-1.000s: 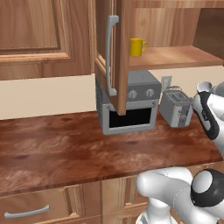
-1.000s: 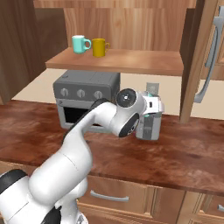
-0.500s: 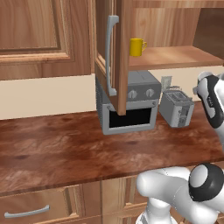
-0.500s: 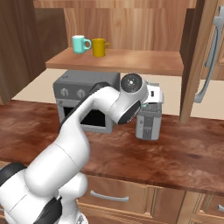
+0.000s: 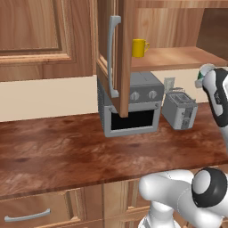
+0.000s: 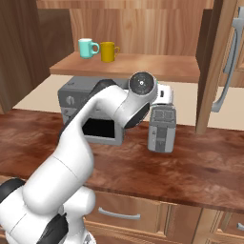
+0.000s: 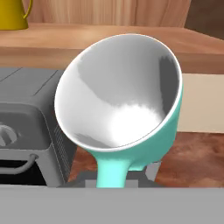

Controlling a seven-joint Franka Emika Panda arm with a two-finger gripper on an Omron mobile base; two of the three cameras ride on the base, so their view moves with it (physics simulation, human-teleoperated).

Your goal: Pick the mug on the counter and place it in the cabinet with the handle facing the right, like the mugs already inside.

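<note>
The teal mug (image 7: 127, 105) with a white inside is tilted toward the hand camera, and my gripper (image 7: 116, 176) is shut on its handle. In the left base view a sliver of the mug (image 5: 199, 83) shows at my hand, up at the right edge, above the counter (image 5: 67, 151) and about level with the cabinet shelf (image 6: 157, 66). A yellow mug (image 6: 108, 51) and another teal mug (image 6: 86, 47) stand at the shelf's left end, handles pointing right. The yellow mug (image 5: 139, 47) also shows past the open door.
The cabinet door (image 5: 122, 58) with its grey bar handle (image 5: 113, 55) hangs open in front of a grey toaster oven (image 5: 133, 107). A silver toaster (image 5: 180, 111) stands to the oven's right, below my hand. The shelf's right part is bare wood.
My arm has lifted the hand and the mug from toaster height up toward the level of the shelf. Nothing else has moved.
</note>
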